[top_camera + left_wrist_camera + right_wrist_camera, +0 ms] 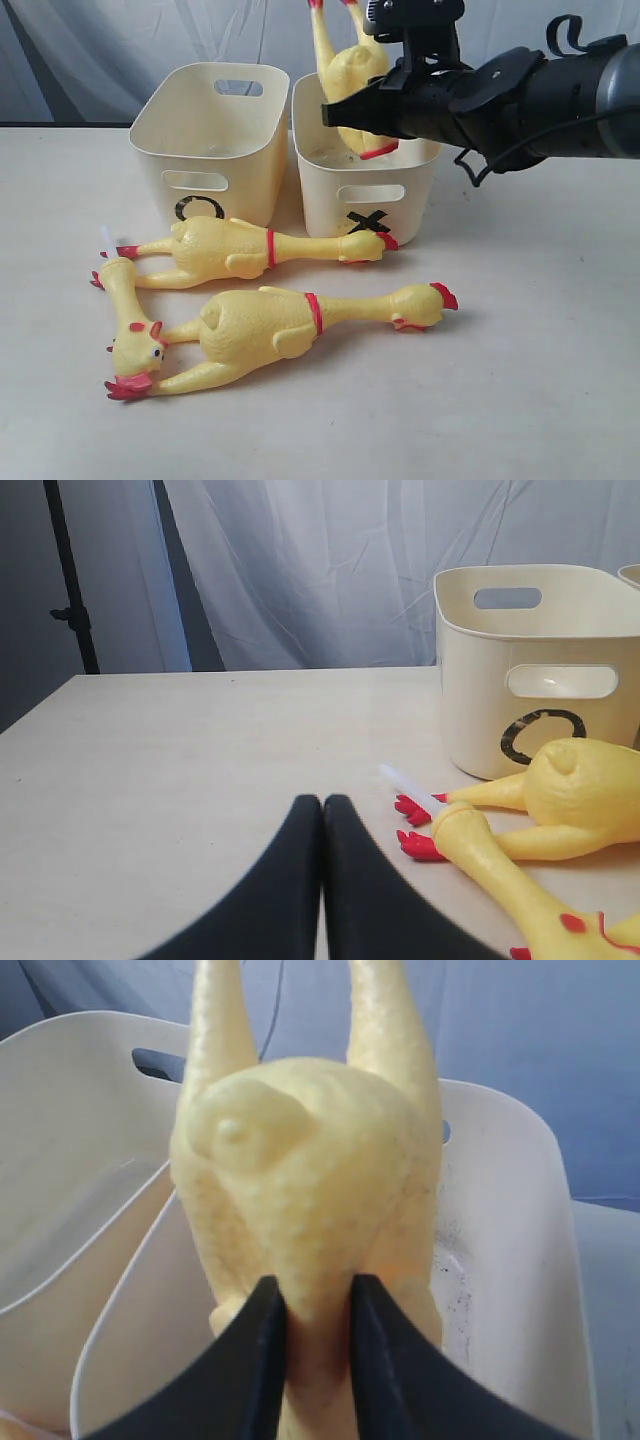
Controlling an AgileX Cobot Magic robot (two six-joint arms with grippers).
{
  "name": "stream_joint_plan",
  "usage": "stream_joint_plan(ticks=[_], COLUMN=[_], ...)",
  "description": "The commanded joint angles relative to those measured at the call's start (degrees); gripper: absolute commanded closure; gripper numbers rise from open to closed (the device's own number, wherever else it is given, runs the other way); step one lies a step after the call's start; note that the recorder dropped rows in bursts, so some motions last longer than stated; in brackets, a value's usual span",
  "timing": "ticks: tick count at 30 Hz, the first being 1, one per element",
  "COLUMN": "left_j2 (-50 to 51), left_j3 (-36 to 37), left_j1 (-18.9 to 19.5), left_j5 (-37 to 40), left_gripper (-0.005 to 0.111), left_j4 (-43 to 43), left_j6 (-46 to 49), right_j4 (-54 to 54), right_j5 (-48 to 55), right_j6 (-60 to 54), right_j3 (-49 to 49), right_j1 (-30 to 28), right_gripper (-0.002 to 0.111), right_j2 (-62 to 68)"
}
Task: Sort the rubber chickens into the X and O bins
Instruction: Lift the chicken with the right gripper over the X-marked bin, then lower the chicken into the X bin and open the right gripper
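Observation:
My right gripper (345,112) is shut on a yellow rubber chicken (350,72), held feet-up with its lower end inside the cream X bin (365,200). In the right wrist view the black fingers (262,1330) pinch the chicken's body (300,1180) over that bin (510,1220). The O bin (210,140) stands just left of the X bin. Two large chickens (250,250) (270,325) lie on the table in front of the bins, and a smaller one (130,320) with a white tube (107,238) lies at their left. My left gripper (322,802) is shut and empty, well above the table near the small chicken's red feet (420,845).
The two bins touch side by side at the back of the beige table (540,380). A grey curtain (90,50) hangs behind them. A dark stand (70,580) shows beyond the table's far edge in the left wrist view.

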Motion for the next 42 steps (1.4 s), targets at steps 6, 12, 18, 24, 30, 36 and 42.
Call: stream_joint_plan(ticks=[6,12,18,24,30,36,42], left_j2=[-0.3,-0.3,-0.3,-0.3,-0.3,-0.3,-0.3], left_j3=[0.1,0.1,0.1,0.1,0.1,0.1,0.1], left_j1=[0.0,0.0,0.0,0.0,0.0,0.0,0.0], left_j5=[-0.2,-0.2,-0.2,-0.2,-0.2,-0.2,-0.2], left_gripper=[0.107,0.107,0.107,0.107,0.107,0.107,0.107], left_j4=[-0.1,-0.1,-0.1,-0.1,-0.1,-0.1,-0.1], left_j6=[-0.2,-0.2,-0.2,-0.2,-0.2,-0.2,-0.2], right_j4=[0.9,2.8,2.8,2.6,-5.2,-15.6,-18.7], right_j5=[0.7,2.0,7.8,18.7,37.4,50.4,52.8], right_j6=[0.1,0.1,0.1,0.1,-1.8,-1.5,-1.4], right_j3=[-0.2,-0.2,-0.2,-0.2,-0.2,-0.2,-0.2], right_j1=[-0.2,-0.2,-0.2,-0.2,-0.2,-0.2,-0.2], right_gripper=[0.044,0.039,0.039,0.039,0.039,0.039,0.039], right_j2=[-0.1,-1.8,-5.6,-8.4,-8.8,-8.8,-8.8])
